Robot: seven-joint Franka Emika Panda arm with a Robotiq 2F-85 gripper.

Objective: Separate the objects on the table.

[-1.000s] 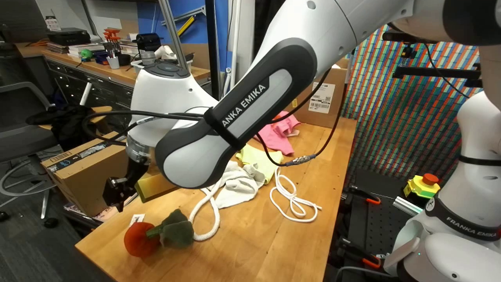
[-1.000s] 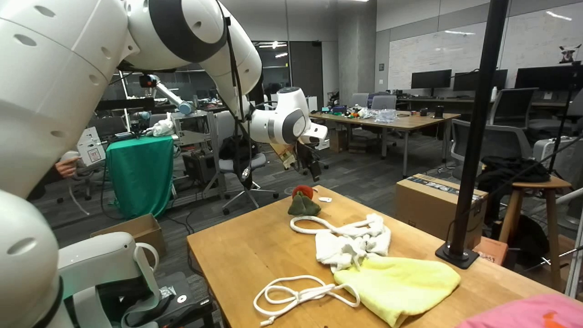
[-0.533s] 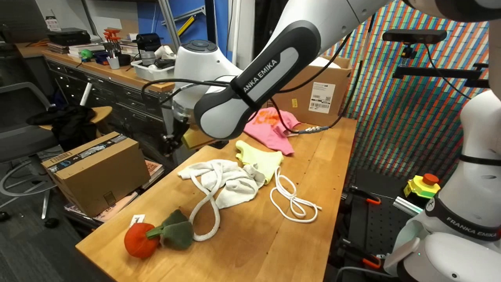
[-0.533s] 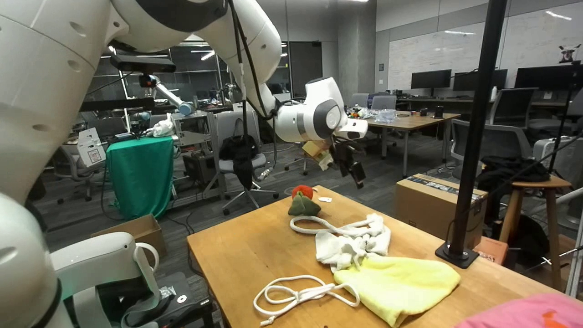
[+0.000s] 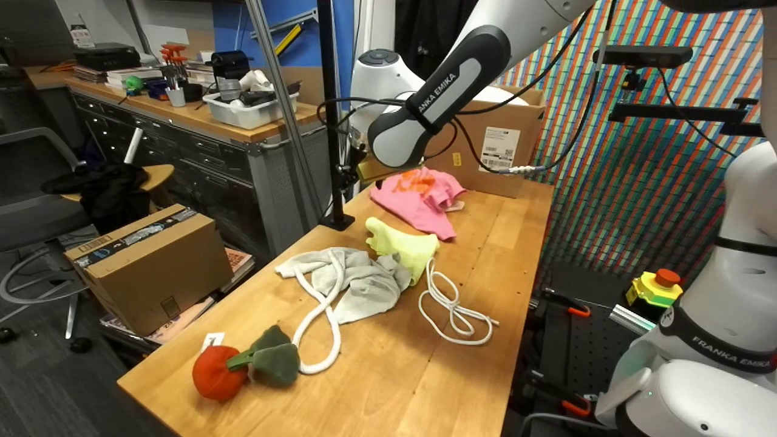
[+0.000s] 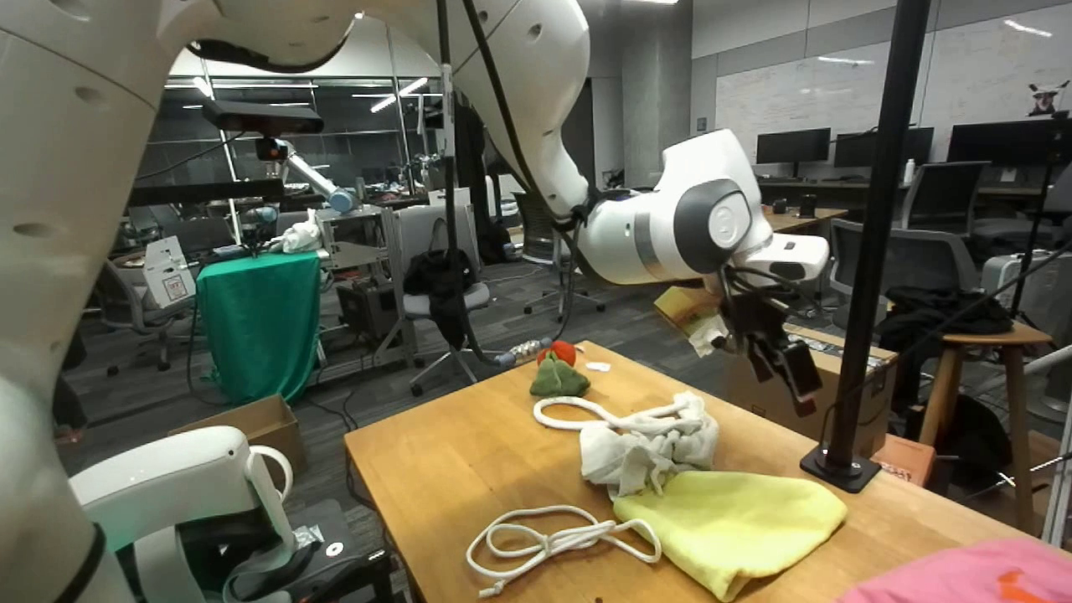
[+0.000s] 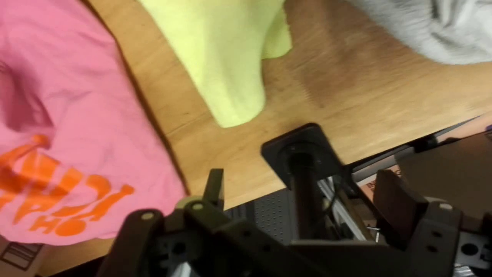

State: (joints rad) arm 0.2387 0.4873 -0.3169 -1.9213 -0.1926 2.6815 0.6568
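Hovering near the table (image 6: 452, 469), the empty gripper (image 7: 300, 181) has jaws spread wide, perhaps to grasp. Yellow cloth (image 6: 737, 523) touches white rag (image 6: 620, 461), likely needing separation.

Flooring (image 6: 626, 325) is dark grey carpet. In an exterior view, a whiteboard (image 6: 955, 75) lines the far wall (image 6: 762, 25), with three black monitors (image 6: 791, 146) in front of it and a grey column (image 6: 656, 100) to its left. Light strips (image 6: 399, 95) show at dark glazing (image 6: 352, 130); whether reflected cannot be determined. In an exterior view, a multicoloured striped panel (image 5: 631, 200), a blue wall panel (image 5: 306, 53), a wood-topped drawer workbench (image 5: 200, 161) and a grey office chair (image 5: 30, 176) are noted.
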